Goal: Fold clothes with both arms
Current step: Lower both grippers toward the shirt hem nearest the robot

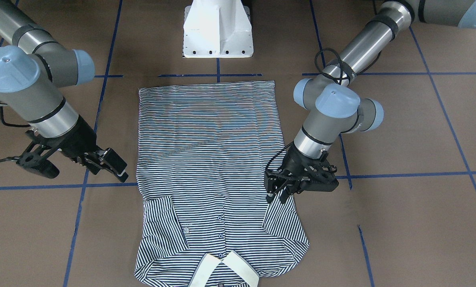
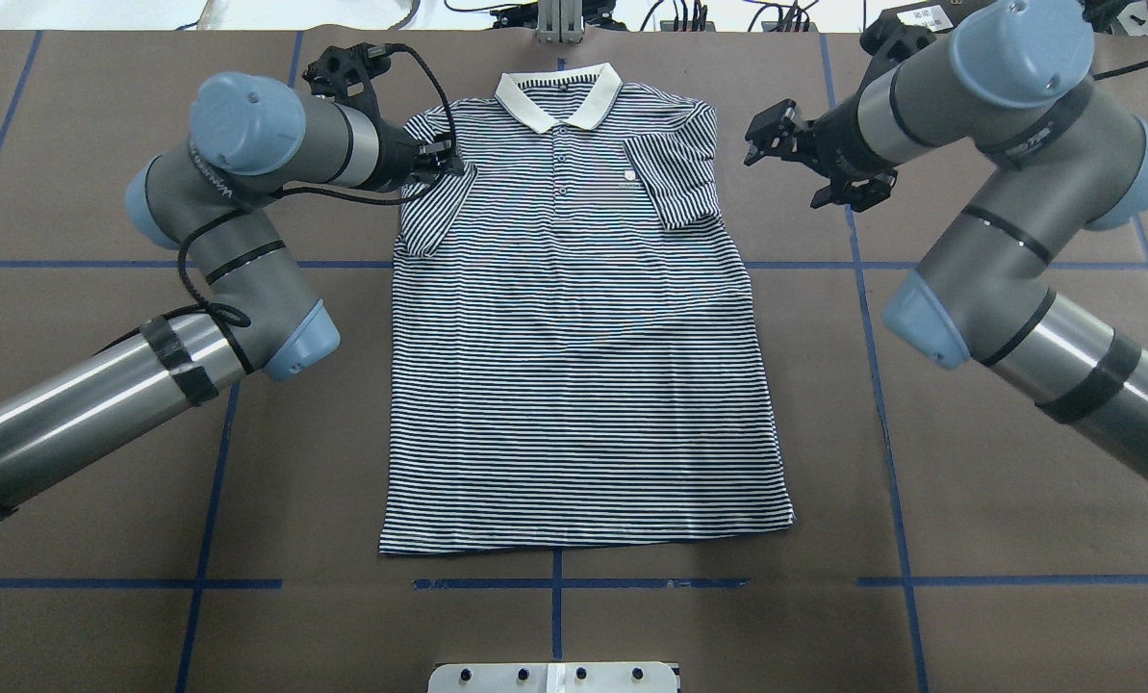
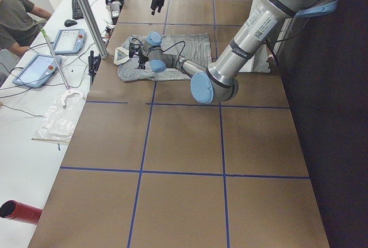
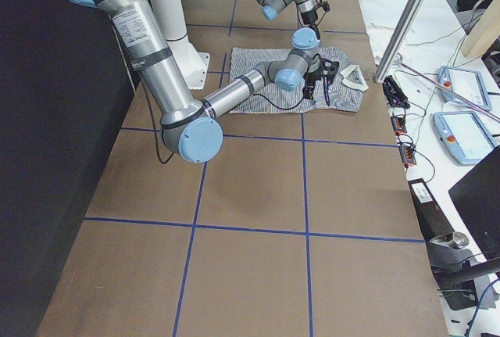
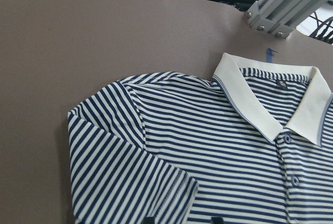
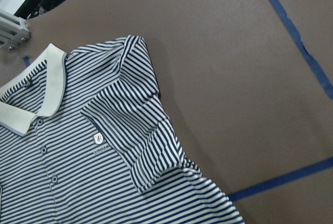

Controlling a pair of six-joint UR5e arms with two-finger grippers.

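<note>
The striped polo shirt point(image 2: 574, 366) lies flat and face up on the brown table, its white collar point(image 2: 559, 96) at the far edge. Both short sleeves are folded in over the chest: one sleeve point(image 2: 429, 212) on my left side, the other sleeve point(image 2: 675, 178) beside the small logo point(image 6: 99, 139). My left gripper point(image 2: 444, 159) hovers low at the left sleeve's edge. It is open, and its tips sit apart at the bottom of the left wrist view. My right gripper point(image 2: 761, 135) is open and holds nothing. It hangs over bare table just right of the shirt's shoulder.
The white pedestal base point(image 2: 554, 677) stands at the near edge, behind the shirt's hem. Blue tape lines point(image 2: 881, 385) cross the table. An aluminium frame post point(image 5: 291, 5) rises past the collar. A side bench with tablets point(image 3: 40, 67) and a seated person point(image 3: 17, 18) lies beyond the far edge.
</note>
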